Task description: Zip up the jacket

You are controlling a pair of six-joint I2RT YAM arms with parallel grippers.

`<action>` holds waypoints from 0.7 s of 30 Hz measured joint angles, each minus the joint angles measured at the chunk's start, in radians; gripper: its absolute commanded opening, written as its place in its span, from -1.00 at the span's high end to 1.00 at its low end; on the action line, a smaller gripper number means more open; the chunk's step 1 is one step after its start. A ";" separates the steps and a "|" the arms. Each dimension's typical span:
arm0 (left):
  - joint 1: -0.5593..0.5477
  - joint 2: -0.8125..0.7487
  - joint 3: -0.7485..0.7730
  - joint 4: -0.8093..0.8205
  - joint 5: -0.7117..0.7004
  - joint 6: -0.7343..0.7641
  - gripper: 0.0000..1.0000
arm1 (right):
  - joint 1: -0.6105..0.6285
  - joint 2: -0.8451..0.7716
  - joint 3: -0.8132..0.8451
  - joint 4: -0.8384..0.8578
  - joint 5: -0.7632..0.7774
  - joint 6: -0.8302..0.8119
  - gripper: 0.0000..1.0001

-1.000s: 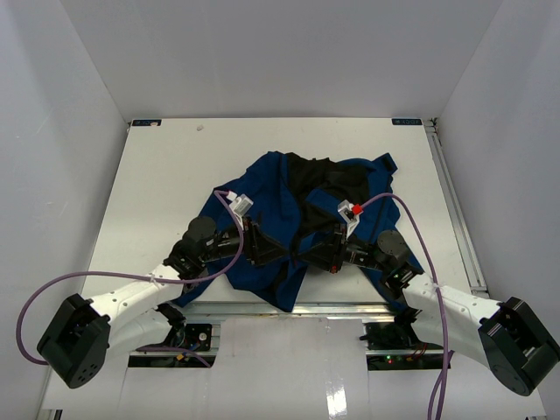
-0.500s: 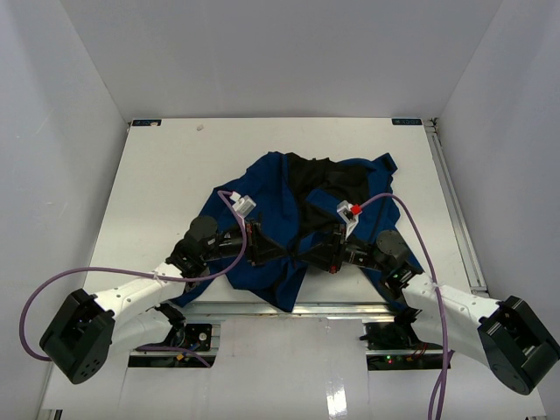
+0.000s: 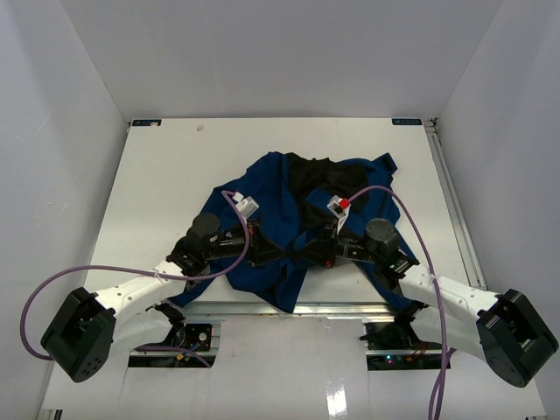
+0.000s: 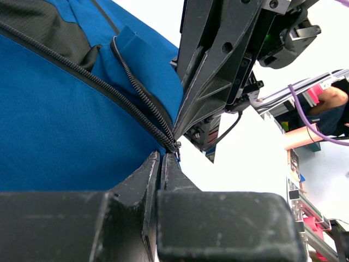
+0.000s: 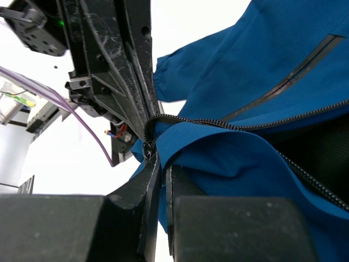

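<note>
The royal-blue jacket (image 3: 280, 197) lies open near the table's front middle, its black lining (image 3: 306, 185) showing. My left gripper (image 3: 278, 254) is shut on the jacket's left front edge at the bottom end of its black zipper teeth (image 4: 136, 98). My right gripper (image 3: 317, 254) is shut on the right front edge beside the bottom of its zipper (image 5: 150, 148). The two grippers face each other a few centimetres apart at the jacket's hem. In the left wrist view the jacket (image 4: 60, 131) fills the left side. In the right wrist view the jacket (image 5: 262, 76) fills the right side.
The white table (image 3: 166, 166) has white walls on three sides. A metal rail (image 3: 455, 201) runs along its right edge. Purple cables (image 3: 411, 219) loop from both wrists above the jacket.
My right gripper has moved left toward the left gripper, drawing its jacket edge with it. The left gripper has crept slightly right. The gap between the two front edges at the hem has narrowed.
</note>
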 measured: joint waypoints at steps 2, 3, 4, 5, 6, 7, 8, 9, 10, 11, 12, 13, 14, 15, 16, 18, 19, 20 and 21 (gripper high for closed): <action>0.002 0.007 0.005 -0.007 0.000 0.007 1.00 | -0.001 0.013 0.017 -0.027 0.000 -0.014 0.85; 0.002 0.009 0.005 -0.010 0.000 0.010 1.00 | -0.001 0.017 0.023 -0.039 0.000 -0.021 0.85; 0.002 0.011 0.005 -0.012 -0.001 0.012 1.00 | -0.001 0.020 0.027 -0.049 0.000 -0.026 0.85; 0.003 0.012 0.005 -0.014 -0.001 0.015 1.00 | -0.001 0.022 0.032 -0.058 0.000 -0.031 0.85; 0.002 0.013 0.007 -0.019 -0.001 0.018 1.00 | -0.001 0.022 0.035 -0.066 0.000 -0.034 0.84; 0.002 0.014 0.009 -0.023 -0.002 0.021 1.00 | -0.001 0.022 0.039 -0.073 0.000 -0.037 0.84; 0.002 0.015 0.011 -0.028 -0.004 0.025 1.00 | -0.001 0.022 0.041 -0.079 0.001 -0.040 0.84; 0.002 0.015 0.013 -0.032 -0.005 0.028 1.00 | -0.001 0.022 0.044 -0.084 0.001 -0.043 0.84; 0.002 0.016 0.015 -0.036 -0.006 0.031 1.00 | -0.001 0.022 0.045 -0.087 0.001 -0.047 0.85; 0.002 0.017 0.017 -0.040 -0.008 0.034 1.00 | -0.001 0.022 0.047 -0.091 0.001 -0.050 0.85; 0.002 0.019 0.019 -0.043 -0.008 0.036 1.00 | -0.003 0.022 0.049 -0.094 0.001 -0.052 0.85; 0.002 0.024 0.022 -0.045 -0.011 0.039 1.00 | -0.005 0.023 0.051 -0.096 0.001 -0.053 0.85; 0.002 0.028 0.024 -0.047 -0.013 0.041 1.00 | -0.007 0.023 0.052 -0.098 0.000 -0.054 0.85; 0.002 0.032 0.027 -0.048 -0.015 0.043 1.00 | -0.010 0.024 0.055 -0.101 0.000 -0.054 0.84; 0.002 0.035 0.029 -0.049 -0.016 0.046 1.00 | -0.013 0.026 0.057 -0.105 -0.001 -0.054 0.84; 0.002 0.042 0.035 -0.051 -0.019 0.051 1.00 | -0.020 0.031 0.062 -0.112 -0.003 -0.053 0.84; 0.002 0.044 0.037 -0.052 -0.021 0.053 1.00 | -0.023 0.033 0.065 -0.117 -0.006 -0.053 0.84; 0.002 0.044 0.038 -0.054 -0.023 0.056 1.00 | -0.027 0.035 0.068 -0.119 -0.008 -0.052 0.84; 0.001 0.044 0.039 -0.056 -0.026 0.059 1.00 | -0.031 0.037 0.070 -0.120 -0.010 -0.052 0.84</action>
